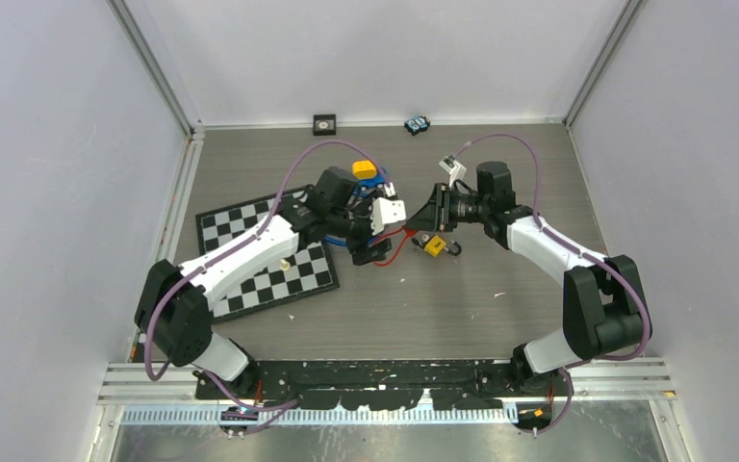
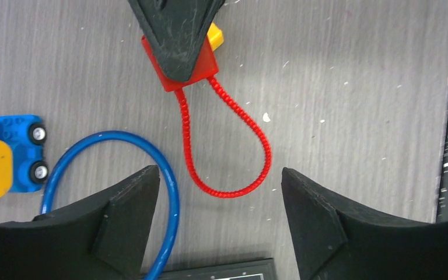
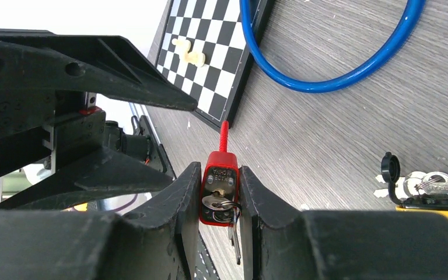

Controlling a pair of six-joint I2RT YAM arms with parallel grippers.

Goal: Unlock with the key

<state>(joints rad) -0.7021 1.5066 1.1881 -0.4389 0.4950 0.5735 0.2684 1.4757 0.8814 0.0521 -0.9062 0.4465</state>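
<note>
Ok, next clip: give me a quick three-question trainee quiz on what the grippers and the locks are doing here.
1. Multiple choice: what is the right gripper shut on? A) the red padlock B) the yellow padlock C) the blue cable loop
2. True or false: the left gripper is shut on the toy car.
3. Fill in: the pale chess piece lies on the ____.

Key
1. A; a key sits in its keyhole.
2. False; its jaws stand open and hold nothing.
3. chessboard
</note>
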